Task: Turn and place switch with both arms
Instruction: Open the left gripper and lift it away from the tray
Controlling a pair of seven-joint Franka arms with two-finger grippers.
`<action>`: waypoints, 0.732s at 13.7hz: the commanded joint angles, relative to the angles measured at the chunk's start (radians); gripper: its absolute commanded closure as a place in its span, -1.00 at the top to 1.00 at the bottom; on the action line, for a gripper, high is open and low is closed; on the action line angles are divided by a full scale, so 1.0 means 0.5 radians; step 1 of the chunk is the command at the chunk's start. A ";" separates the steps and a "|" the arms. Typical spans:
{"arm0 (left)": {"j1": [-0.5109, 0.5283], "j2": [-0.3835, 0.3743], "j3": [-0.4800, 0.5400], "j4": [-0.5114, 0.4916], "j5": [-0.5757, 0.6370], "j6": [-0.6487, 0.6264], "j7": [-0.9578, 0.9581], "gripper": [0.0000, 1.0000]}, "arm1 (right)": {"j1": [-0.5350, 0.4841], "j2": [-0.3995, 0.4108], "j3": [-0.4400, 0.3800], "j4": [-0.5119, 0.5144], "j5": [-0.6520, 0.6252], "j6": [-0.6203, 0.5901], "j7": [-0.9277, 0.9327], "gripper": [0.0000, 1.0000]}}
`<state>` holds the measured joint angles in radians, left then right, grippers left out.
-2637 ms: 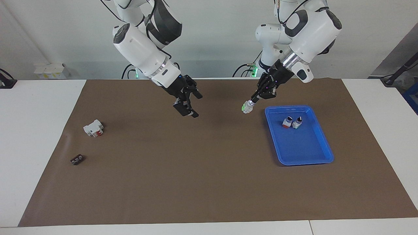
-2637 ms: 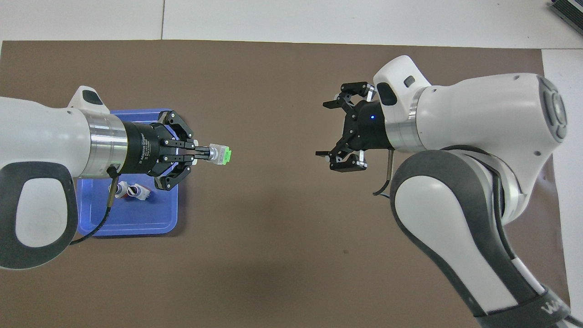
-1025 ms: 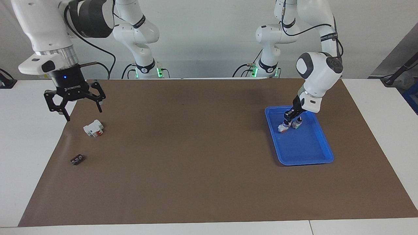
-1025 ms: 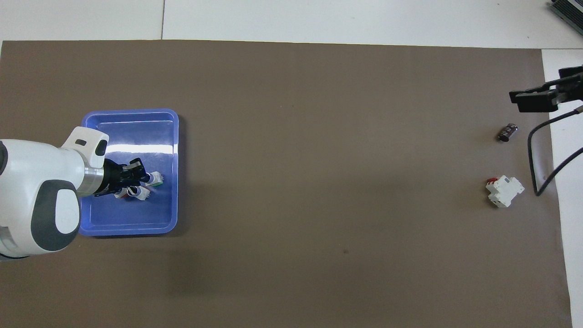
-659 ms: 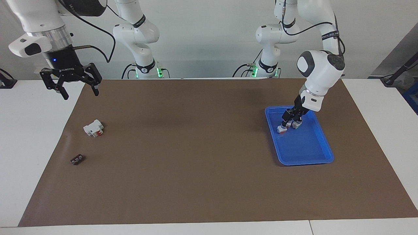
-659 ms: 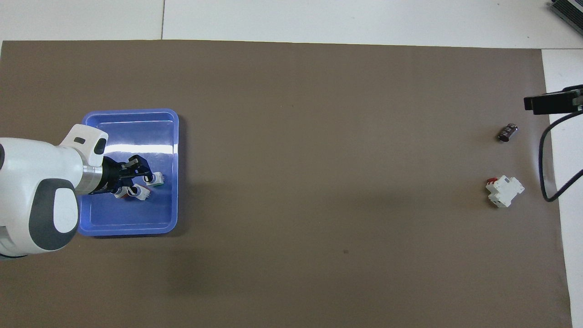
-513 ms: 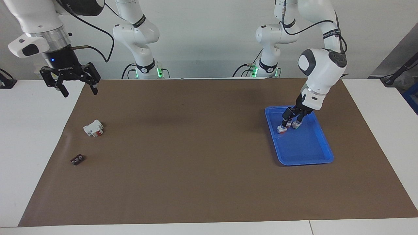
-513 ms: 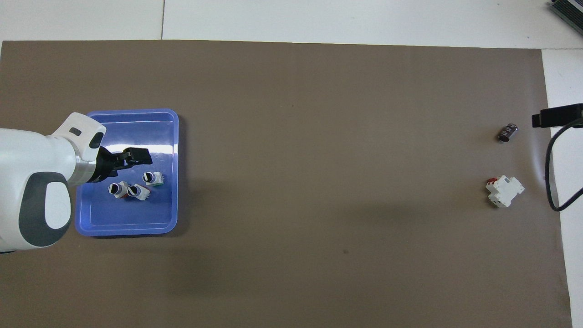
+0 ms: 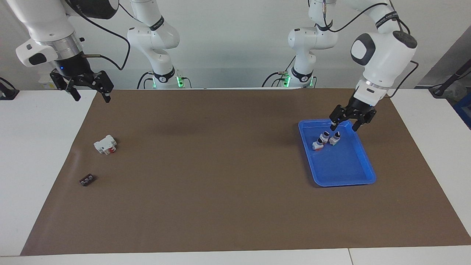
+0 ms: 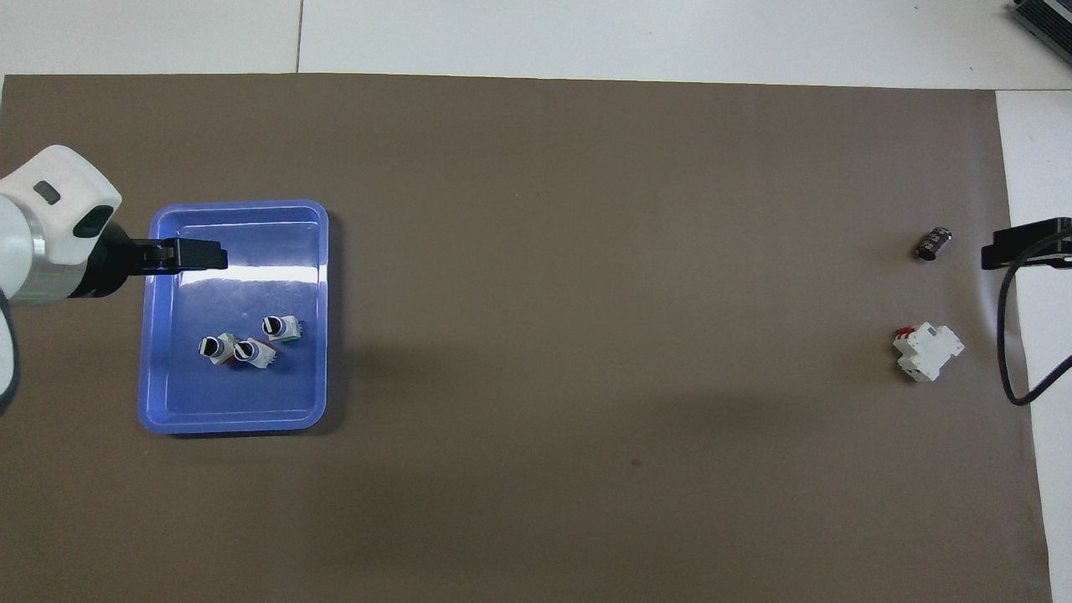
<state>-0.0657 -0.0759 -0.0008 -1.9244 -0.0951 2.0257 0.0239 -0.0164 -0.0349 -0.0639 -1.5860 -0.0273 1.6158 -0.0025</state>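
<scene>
Switch [image 9: 317, 144] [image 10: 282, 328]: resting free in the blue tray [image 9: 346, 176] [image 10: 234, 414] at the left arm's end, just beside two similar switches [image 9: 335, 139] [image 10: 254, 353], slightly farther from the robots than both. Hanging over the tray's nearer end, fingers spread and gripping nothing: left gripper [image 9: 347, 124] [image 10: 197, 254]. Waiting with fingers likewise apart over the tabletop [image 9: 36, 147] at the right arm's end: right gripper [image 9: 90, 94] [image 10: 1026, 243]. Lying farther out on the brown mat [image 9: 220, 165]: white-and-red block [image 9: 105, 144] [image 10: 928, 352], then a small black part [image 9: 87, 180] [image 10: 934, 243].

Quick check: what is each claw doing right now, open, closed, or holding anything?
Left claw: open, empty, over the blue tray.
Right claw: open, empty, waiting over the mat's edge.
</scene>
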 commanded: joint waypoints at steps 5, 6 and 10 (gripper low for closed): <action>-0.120 0.234 0.029 0.909 0.249 -0.844 0.099 1.00 | 0.020 -0.092 0.088 -0.134 -0.025 -0.047 0.045 1.00; -0.099 0.241 0.041 0.998 0.151 -0.940 0.099 1.00 | 0.020 -0.132 0.103 -0.199 -0.022 -0.035 0.054 1.00; -0.041 0.164 0.017 1.017 0.089 -1.072 0.102 1.00 | 0.002 -0.133 0.109 -0.197 -0.013 -0.013 0.042 1.00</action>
<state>-0.1083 0.0070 0.0204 -1.4495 -0.0299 1.5325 0.0589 -0.0064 -0.0675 -0.0148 -1.6441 -0.0275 1.5940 0.0027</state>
